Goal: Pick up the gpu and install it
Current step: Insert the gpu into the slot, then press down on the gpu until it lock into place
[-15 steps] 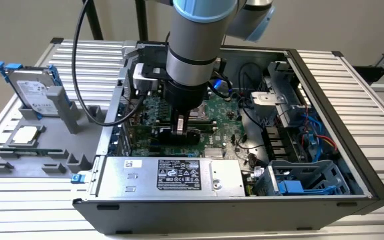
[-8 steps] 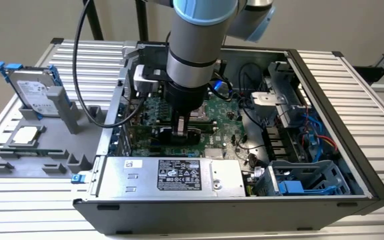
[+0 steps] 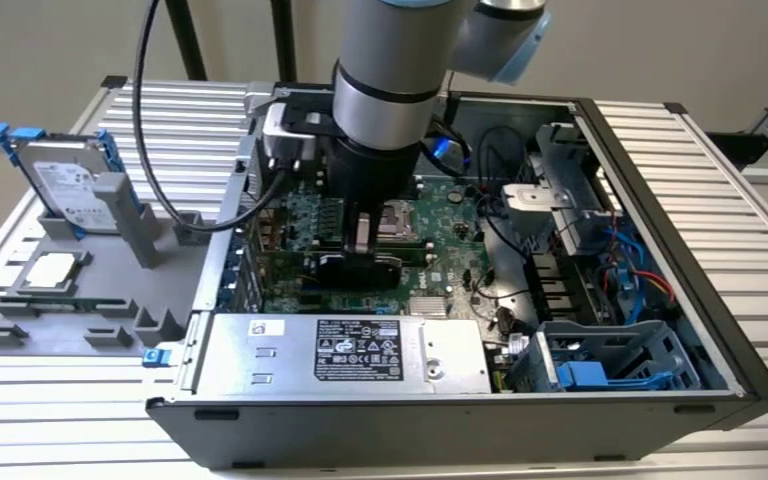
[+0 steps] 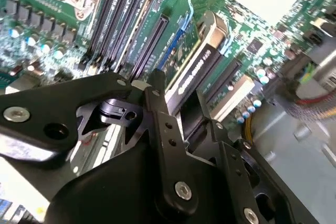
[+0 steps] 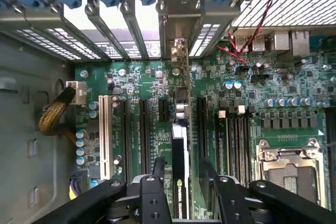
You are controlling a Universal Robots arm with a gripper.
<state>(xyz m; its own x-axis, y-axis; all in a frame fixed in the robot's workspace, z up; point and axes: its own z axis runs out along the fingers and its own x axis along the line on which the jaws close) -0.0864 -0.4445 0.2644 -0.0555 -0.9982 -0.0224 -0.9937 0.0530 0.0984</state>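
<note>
The gpu (image 5: 179, 182) stands on edge over the motherboard (image 5: 131, 82) inside the open computer case (image 3: 651, 240). Its black cooler edge (image 4: 202, 72) runs alongside the long expansion slots, and its silver end bracket (image 5: 178, 51) lines up with the case's rear slot openings. My gripper (image 5: 181, 169) reaches down into the case from the arm and is shut on the card, with one black finger (image 5: 158, 169) on each side of it. In the exterior view the gripper (image 3: 364, 240) sits low over the middle of the board. The card's lower edge is hidden.
A silver hard drive in a blue frame (image 3: 71, 185) stands on a grey fixture (image 3: 77, 330) at the exterior view's left. The power supply (image 3: 344, 350), drive cage (image 3: 611, 365), CPU socket (image 5: 289, 166) and a yellow cable bundle (image 5: 52, 116) crowd the case.
</note>
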